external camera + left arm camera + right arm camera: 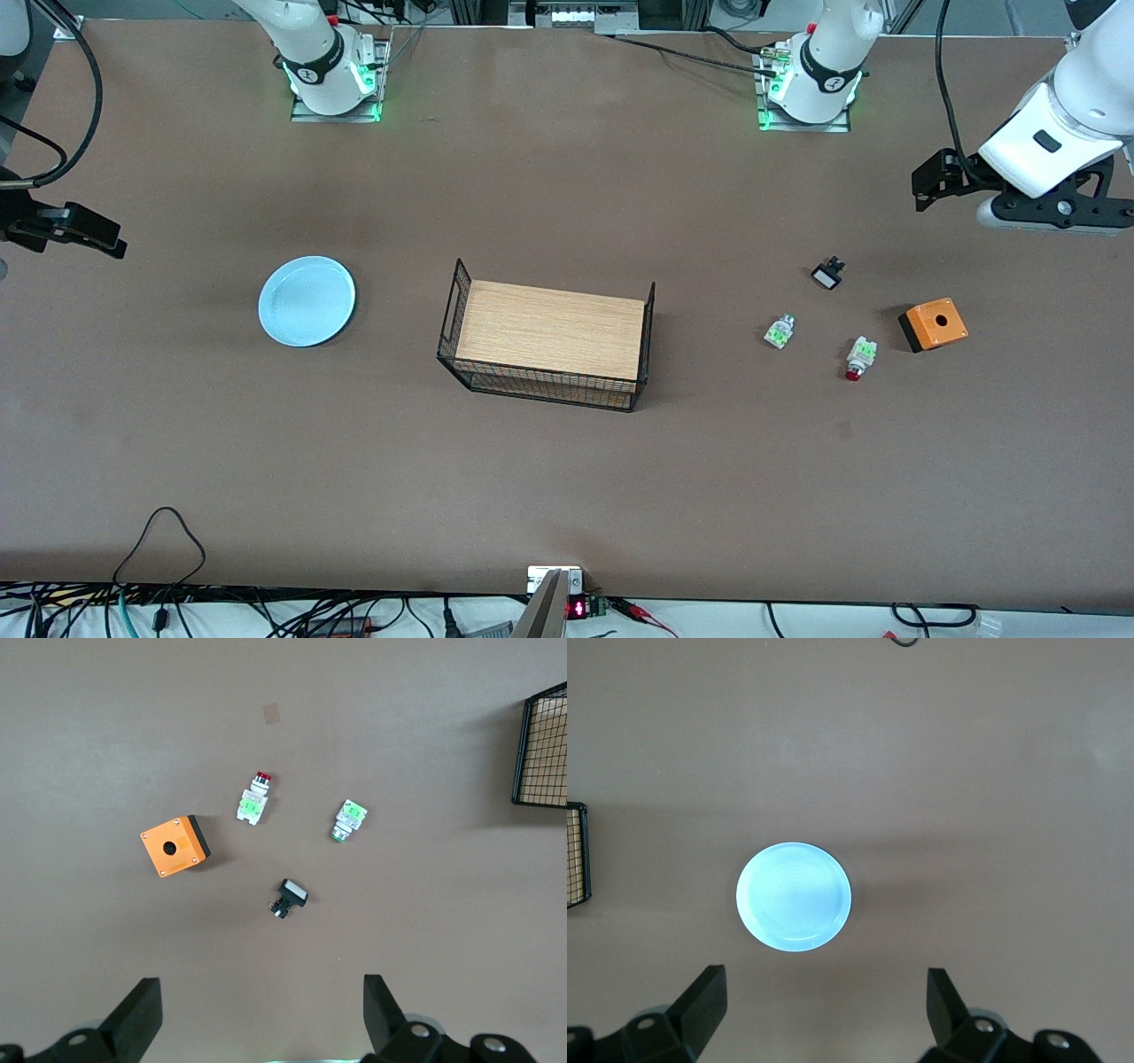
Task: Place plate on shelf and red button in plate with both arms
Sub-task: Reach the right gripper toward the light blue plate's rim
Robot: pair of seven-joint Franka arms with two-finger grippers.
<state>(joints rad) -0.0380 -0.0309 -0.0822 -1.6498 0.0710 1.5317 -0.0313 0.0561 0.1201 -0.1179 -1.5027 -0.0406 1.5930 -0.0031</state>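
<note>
Unlabelled, plate (306, 300) and red button (858, 358) lie apart; both grippers' jaws gape, holding nothing.

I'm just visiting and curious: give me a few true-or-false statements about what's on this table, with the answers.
1. The plate lies on the wooden shelf. False: it lies on the table, toward the right arm's end.
2. The red button lies nearer the front camera than the orange box. True.
3. The left gripper holds the red button. False: it is open, holding nothing.
4. The right gripper is open above the table near the plate. True.
</note>
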